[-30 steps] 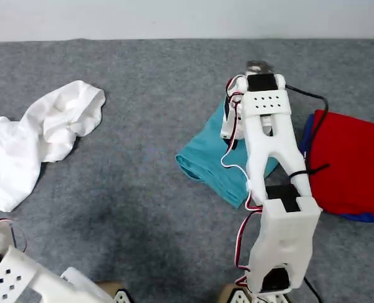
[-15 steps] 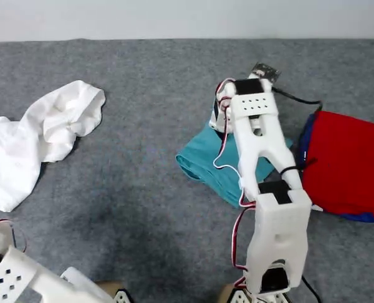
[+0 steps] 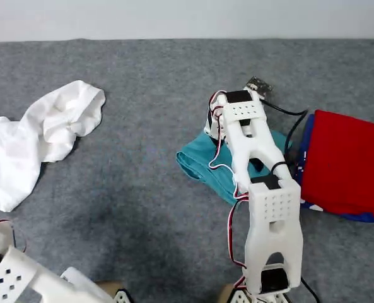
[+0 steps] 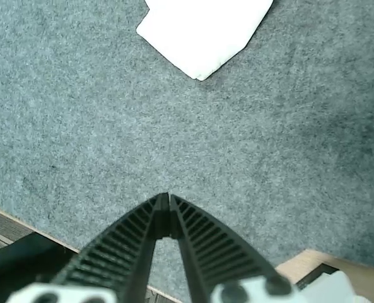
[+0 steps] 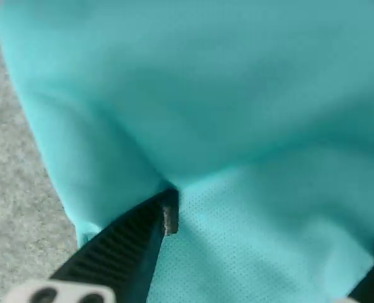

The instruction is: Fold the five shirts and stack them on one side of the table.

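The teal shirt (image 3: 202, 161) lies just off the table's centre toward 3 o'clock. It is a folded, slanted bundle with a rolled edge on its 9 o'clock side. Up close (image 5: 250, 95) its cloth is smooth on top and finely meshed lower down, with a crease between the 2.

The right arm (image 3: 262, 164) stretches over it from 6 o'clock. The right gripper (image 5: 272, 243) is spread wide, 1 ribbed black fingertip (image 5: 168, 218) touching that crease, and nothing is clamped.

At 3 o'clock, touching the frame edge, a folded red shirt (image 3: 347, 164) sits on a blue shirt (image 3: 363, 216) that peeks out beneath. At 9 o'clock a white shirt (image 3: 41, 136) lies crumpled and unfolded, well apart from the others.

The left arm (image 3: 10, 278) sits at 7 o'clock. The left gripper (image 4: 169, 202) has its fingers closed together on nothing, above bare mat, with a white shirt corner (image 4: 205, 28) farther off.

A grey felt mat (image 3: 142, 82) covers the table. Its wooden edge (image 4: 313, 262) shows beside the left gripper. A pale wall (image 3: 174, 19) runs along 12 o'clock.
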### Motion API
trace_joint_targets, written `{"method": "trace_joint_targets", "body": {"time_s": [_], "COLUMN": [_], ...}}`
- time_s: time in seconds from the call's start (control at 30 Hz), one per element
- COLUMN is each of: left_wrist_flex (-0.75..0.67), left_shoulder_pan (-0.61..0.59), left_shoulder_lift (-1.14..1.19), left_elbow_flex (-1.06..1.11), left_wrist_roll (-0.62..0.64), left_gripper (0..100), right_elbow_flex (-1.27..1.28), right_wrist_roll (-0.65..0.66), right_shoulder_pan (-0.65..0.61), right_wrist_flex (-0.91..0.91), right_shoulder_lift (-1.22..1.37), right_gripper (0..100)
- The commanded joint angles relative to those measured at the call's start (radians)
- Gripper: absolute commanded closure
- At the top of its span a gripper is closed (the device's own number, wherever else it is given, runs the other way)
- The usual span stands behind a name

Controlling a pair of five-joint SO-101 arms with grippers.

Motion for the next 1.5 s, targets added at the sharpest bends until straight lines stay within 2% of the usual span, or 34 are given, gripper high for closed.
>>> {"method": "trace_joint_targets", "body": {"time_s": [0.0,0.2,0.27,0.43,0.57,0.8,1.47], "left_wrist_flex": [0.008,0.005,0.005,0.002,0.002,0.000,0.000], "left_shoulder_pan": [-0.005,-0.005,-0.005,-0.003,-0.002,0.002,0.002], "left_shoulder_lift": [-0.012,-0.012,-0.012,-0.012,-0.012,-0.008,-0.011], "left_elbow_flex": [-0.028,-0.028,-0.028,-0.028,-0.028,-0.028,-0.028], "left_wrist_roll": [-0.011,-0.011,-0.012,-0.012,-0.012,-0.012,-0.012], "left_gripper": [99,99,99,99,99,99,99], "right_elbow_flex": [0.000,-0.008,-0.008,-0.014,-0.014,-0.014,-0.014], "right_wrist_roll": [-0.014,-0.002,0.021,0.028,0.057,0.161,0.476], "right_shoulder_pan": [0.004,0.021,0.028,0.044,0.076,0.090,0.108], "right_wrist_flex": [-0.007,0.016,0.025,0.062,0.068,0.151,0.401], "right_shoulder_lift": [0.041,0.048,0.056,0.064,0.061,-0.031,-0.572], "right_gripper": [55.2,79.0,83.2,86.4,99.3,99.0,99.0]}}
